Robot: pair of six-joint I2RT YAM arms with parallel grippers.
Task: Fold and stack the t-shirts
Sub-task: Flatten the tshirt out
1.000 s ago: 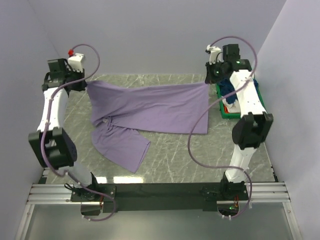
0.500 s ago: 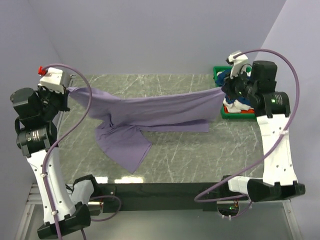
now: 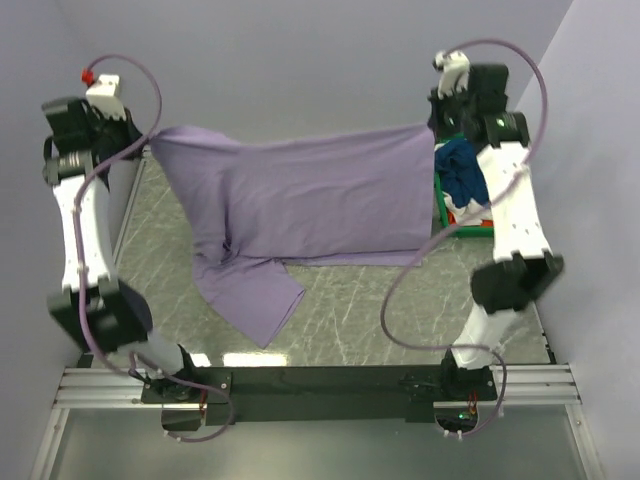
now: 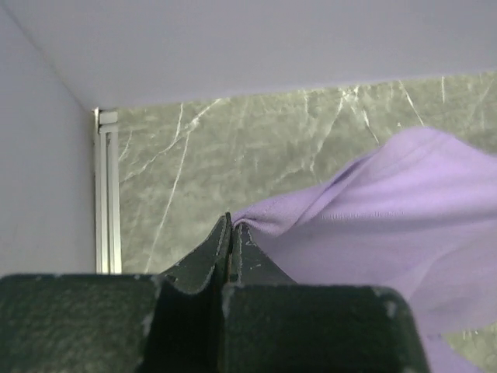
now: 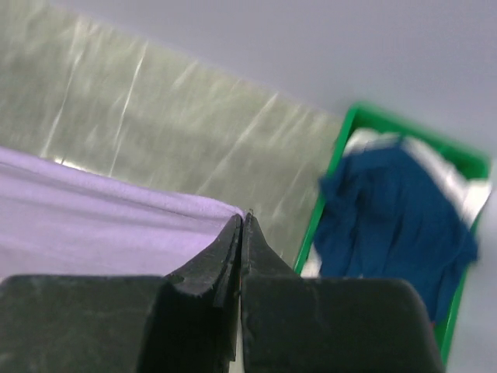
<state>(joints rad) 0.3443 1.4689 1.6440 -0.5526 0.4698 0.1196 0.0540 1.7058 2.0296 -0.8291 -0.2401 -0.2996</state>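
A lavender t-shirt [image 3: 300,195] hangs stretched between both arms above the table, its lower part and a sleeve [image 3: 250,295] still lying on the marble. My left gripper [image 3: 150,138] is shut on the shirt's left top corner [image 4: 256,225]. My right gripper [image 3: 432,125] is shut on the right top corner [image 5: 225,211]. A navy blue t-shirt [image 3: 462,170] lies in the green bin [image 3: 470,228] with white and orange cloth beneath it; it also shows in the right wrist view, the navy shirt [image 5: 388,210].
The green bin [image 5: 338,167] stands at the table's right edge, under my right arm. A metal rail [image 4: 107,194] runs along the left edge of the marble table [image 3: 400,300]. Walls close in behind and at both sides.
Both grippers have risen and moved back with the shirt's top corners. The shirt went from a low sagging band to a tall hanging sheet.
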